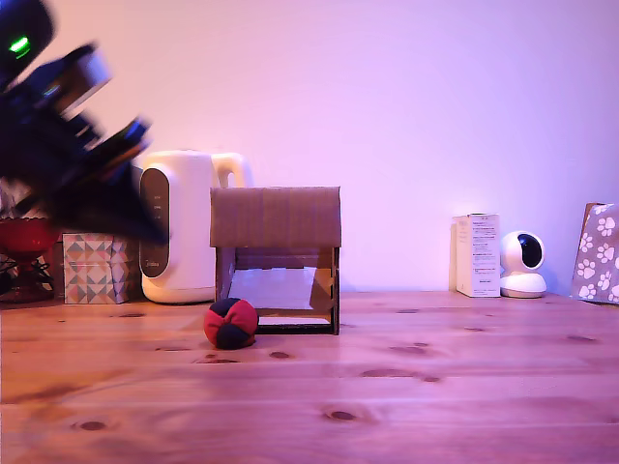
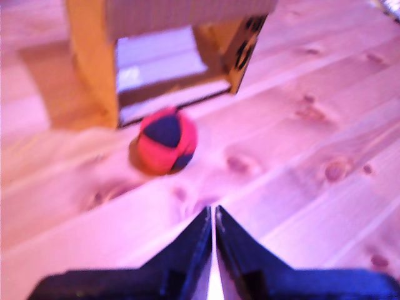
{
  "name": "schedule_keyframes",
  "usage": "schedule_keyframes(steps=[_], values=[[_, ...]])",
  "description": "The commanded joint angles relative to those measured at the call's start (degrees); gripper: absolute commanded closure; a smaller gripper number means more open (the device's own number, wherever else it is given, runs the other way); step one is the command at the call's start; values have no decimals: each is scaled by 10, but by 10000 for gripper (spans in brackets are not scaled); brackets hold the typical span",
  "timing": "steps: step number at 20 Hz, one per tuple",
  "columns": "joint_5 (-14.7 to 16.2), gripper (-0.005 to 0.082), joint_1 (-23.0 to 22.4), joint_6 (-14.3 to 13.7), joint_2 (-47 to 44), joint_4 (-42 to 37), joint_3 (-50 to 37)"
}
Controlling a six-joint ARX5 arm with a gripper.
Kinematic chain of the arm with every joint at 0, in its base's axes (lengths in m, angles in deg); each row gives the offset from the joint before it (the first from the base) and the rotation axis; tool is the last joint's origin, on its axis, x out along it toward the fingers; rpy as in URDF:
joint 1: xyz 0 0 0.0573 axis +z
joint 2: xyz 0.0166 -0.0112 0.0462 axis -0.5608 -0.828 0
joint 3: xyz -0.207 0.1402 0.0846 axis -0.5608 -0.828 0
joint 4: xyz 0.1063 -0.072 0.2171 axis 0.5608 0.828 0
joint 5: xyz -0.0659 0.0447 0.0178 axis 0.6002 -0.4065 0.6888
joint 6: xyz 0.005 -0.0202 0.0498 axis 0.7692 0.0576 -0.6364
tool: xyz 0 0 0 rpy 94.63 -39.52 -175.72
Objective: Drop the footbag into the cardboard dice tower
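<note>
Pine-plank table point(image 1: 464, 387): bears all items. Brown corrugated cardboard dice tower point(image 1: 276, 217): upright, pale ramp visible in lower opening. Dark gripper point(image 2: 214, 219): raised, blurred, fingertips pressed together, clenched on nothing. Red-and-navy footbag point(image 1: 231, 323): on table, just before tower's lower front corner at exterior view's left.

The arm point(image 1: 58, 145) is black and blurred, with a small green light point(image 1: 19, 44) near its top. The end effector point(image 2: 212, 234) has two dark, pointed fingers point(image 2: 187, 250).
</note>
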Motion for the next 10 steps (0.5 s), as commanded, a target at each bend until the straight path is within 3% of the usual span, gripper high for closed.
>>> schedule_keyframes(steps=[1,10], values=[[2,793,1,1,7,-14,-17],[2,793,-8,1,-16,-116,-29]])
